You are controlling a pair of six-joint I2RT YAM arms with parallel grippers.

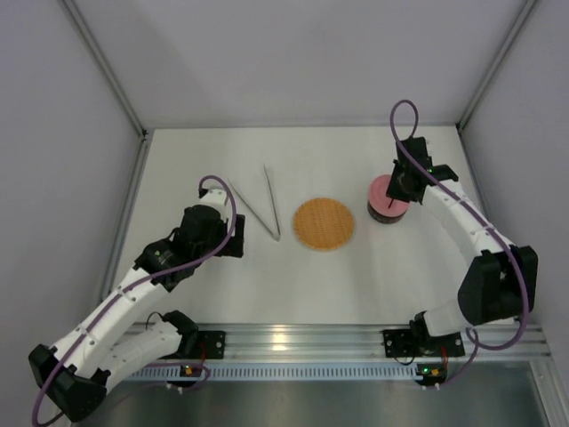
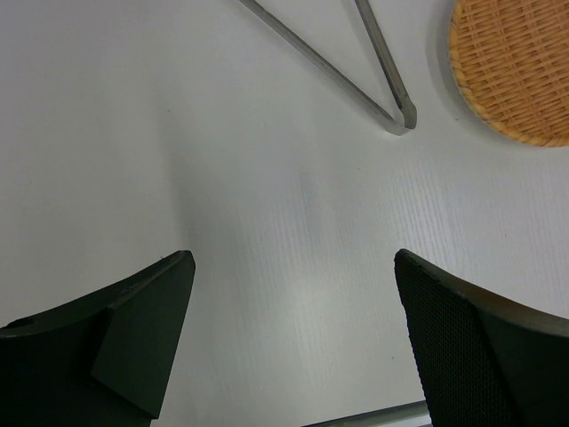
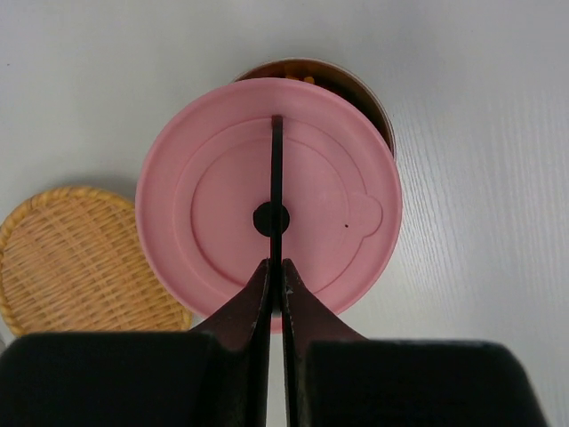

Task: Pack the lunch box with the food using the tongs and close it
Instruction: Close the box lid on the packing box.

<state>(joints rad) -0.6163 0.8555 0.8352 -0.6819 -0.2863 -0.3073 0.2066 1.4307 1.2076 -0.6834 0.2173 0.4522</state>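
Note:
The lunch box (image 1: 388, 216) stands right of centre on the table. Its pink lid (image 3: 213, 205) hangs over it, shifted a little toward me, so the far rim of the bowl (image 3: 360, 89) shows. Some of the orange-brown food (image 3: 298, 65) inside is visible there. My right gripper (image 3: 276, 264) is shut on the lid's thin dark handle (image 3: 276, 160). The silver tongs (image 1: 271, 203) lie flat on the table in a narrow V, their joined end (image 2: 402, 120) nearest my left gripper (image 2: 293, 258). That gripper is open, holds nothing, and hovers just short of the tongs.
A flat orange woven plate (image 1: 324, 223) lies between the tongs and the lunch box, with nothing on it. White walls enclose the table on three sides. An aluminium rail (image 1: 302, 338) runs along the near edge.

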